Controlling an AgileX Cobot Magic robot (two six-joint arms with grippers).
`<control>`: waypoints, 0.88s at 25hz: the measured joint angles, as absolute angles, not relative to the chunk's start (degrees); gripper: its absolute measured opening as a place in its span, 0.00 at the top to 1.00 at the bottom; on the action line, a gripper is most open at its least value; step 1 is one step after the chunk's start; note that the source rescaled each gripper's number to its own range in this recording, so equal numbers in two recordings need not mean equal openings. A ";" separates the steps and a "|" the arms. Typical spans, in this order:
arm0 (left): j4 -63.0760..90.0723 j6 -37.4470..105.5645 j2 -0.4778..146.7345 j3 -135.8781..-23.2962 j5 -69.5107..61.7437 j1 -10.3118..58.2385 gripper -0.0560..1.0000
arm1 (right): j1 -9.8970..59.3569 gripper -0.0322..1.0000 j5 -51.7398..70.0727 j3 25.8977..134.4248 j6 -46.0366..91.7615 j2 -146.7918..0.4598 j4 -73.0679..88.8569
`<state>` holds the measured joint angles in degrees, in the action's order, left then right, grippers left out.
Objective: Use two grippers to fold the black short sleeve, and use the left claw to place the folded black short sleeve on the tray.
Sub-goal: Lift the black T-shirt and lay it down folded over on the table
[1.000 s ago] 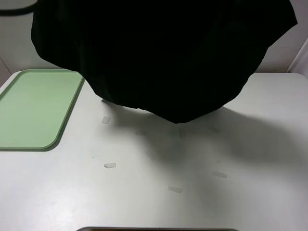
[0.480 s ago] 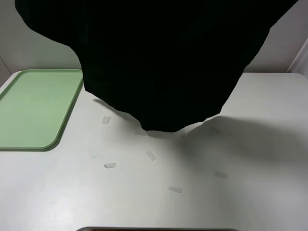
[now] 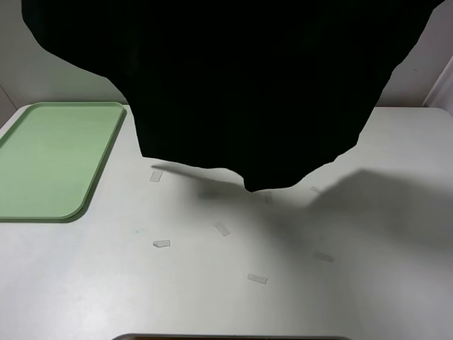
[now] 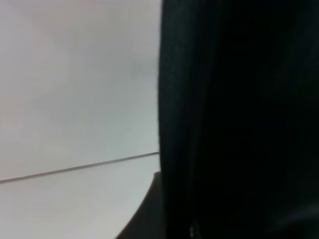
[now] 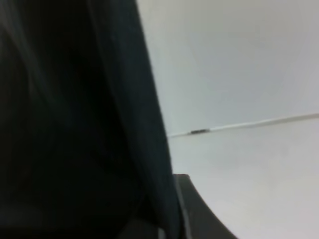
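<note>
The black short sleeve (image 3: 248, 85) hangs in the air and fills the upper part of the exterior high view. Its lowest tip (image 3: 258, 185) dangles just over the white table. Both grippers are out of view there. In the left wrist view, black fabric (image 4: 239, 119) fills one side right against the camera. The right wrist view shows the same black fabric (image 5: 75, 119). The fabric covers the fingers in both wrist views. The mint-green tray (image 3: 42, 156) lies empty at the table's left, apart from the shirt.
Several small strips of clear tape lie on the white table (image 3: 106, 283), such as one strip (image 3: 161, 244) and another (image 3: 257, 278). The shirt's shadow (image 3: 368, 205) falls to the right. A dark edge (image 3: 226, 337) runs along the table's front. A pale wall stands behind.
The shirt has spread wider at the top left. Its hanging lower edge has swung, with the low tip shifting slightly right over the last half second. The shadow has moved right.
</note>
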<state>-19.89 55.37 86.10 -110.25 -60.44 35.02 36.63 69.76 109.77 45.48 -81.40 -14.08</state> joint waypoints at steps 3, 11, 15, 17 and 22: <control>-19.24 55.26 84.27 -110.25 -61.79 35.22 0.95 | 36.82 0.97 69.71 109.77 45.17 -79.79 -12.37; -15.44 55.19 79.57 -110.25 -65.59 35.22 0.95 | 40.39 0.97 69.78 109.77 42.81 -77.27 -11.80; -15.11 55.14 78.50 -110.25 -66.28 35.22 0.95 | 42.16 0.97 69.95 109.77 41.34 -77.20 -12.25; -15.11 55.14 77.97 -110.25 -66.28 35.22 0.95 | 42.31 0.97 69.95 109.77 40.84 -77.04 -12.19; -12.55 55.14 76.63 -110.25 -66.28 35.22 0.95 | 42.61 0.97 69.52 103.73 40.08 -73.99 -11.92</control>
<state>-12.55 55.14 76.63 -110.25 -66.28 35.22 42.61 69.52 103.73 40.08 -73.99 -11.92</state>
